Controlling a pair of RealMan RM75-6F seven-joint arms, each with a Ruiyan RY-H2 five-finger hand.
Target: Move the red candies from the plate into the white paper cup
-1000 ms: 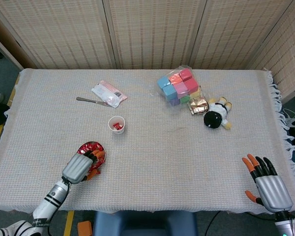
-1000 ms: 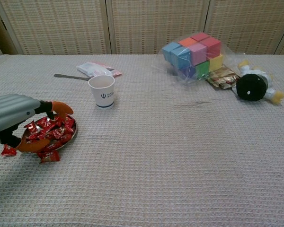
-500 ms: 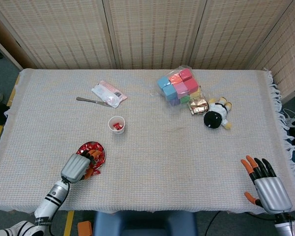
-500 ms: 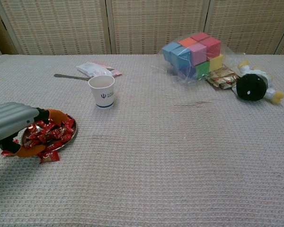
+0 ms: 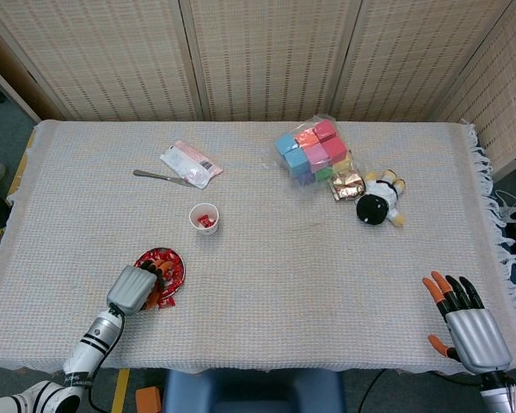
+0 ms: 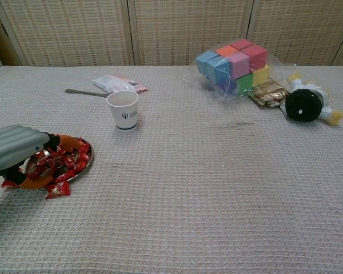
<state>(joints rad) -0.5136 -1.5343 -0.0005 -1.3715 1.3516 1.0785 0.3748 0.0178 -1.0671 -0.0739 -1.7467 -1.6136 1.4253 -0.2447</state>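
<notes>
While red candies lie heaped on a small plate at the table's seven o'clock corner, the left robot hand rests on the pile, fingers curled down into the wrappers; whether it pinches one I cannot tell. Two candies lie on the cloth just beside the plate. At one o'clock from the plate stands the white paper cup, red showing inside. The right robot hand rests at five o'clock, fingers spread, holding nothing.
</notes>
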